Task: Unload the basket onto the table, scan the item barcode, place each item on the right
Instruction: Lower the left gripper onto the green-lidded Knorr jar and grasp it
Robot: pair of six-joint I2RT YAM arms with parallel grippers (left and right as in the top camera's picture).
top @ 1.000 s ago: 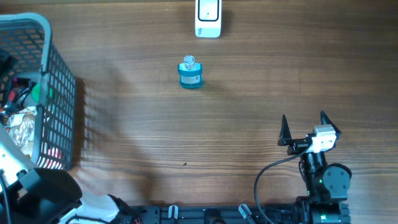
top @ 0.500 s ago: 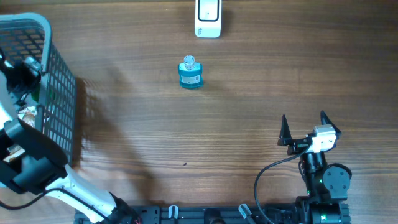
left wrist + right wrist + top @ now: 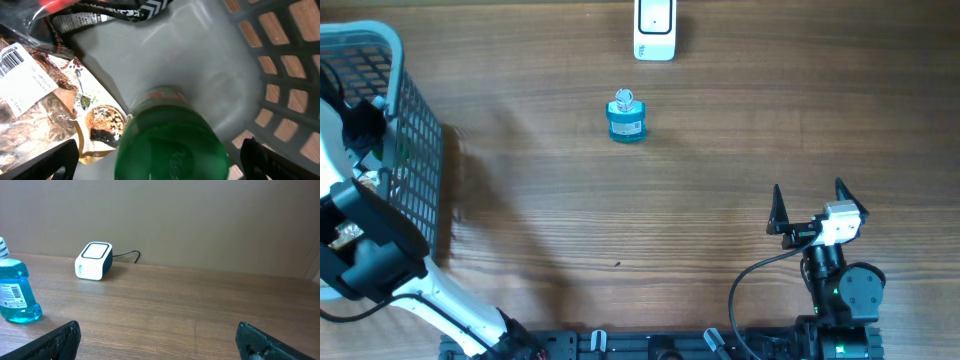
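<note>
My left gripper (image 3: 160, 161) hangs open inside the grey basket (image 3: 415, 150), over a green bottle (image 3: 172, 142). The bottle lies between the two fingers with a gap on either side. Beside the bottle lies a snack packet (image 3: 47, 95) with a white barcode label (image 3: 12, 59). The white scanner (image 3: 654, 28) stands at the table's far edge and shows in the right wrist view as the scanner (image 3: 93, 260). A blue bottle (image 3: 626, 118) stands upright in front of it. My right gripper (image 3: 808, 205) rests open near the front right, holding nothing.
The basket's lattice wall (image 3: 280, 75) rises close on the right of the left gripper. A black printed packet and a red wrapper (image 3: 95, 10) lie at the basket's far end. The scanner's cable (image 3: 127, 255) runs along the wall.
The left arm has gone down into the basket. The right arm, the blue bottle and the scanner have not moved.
</note>
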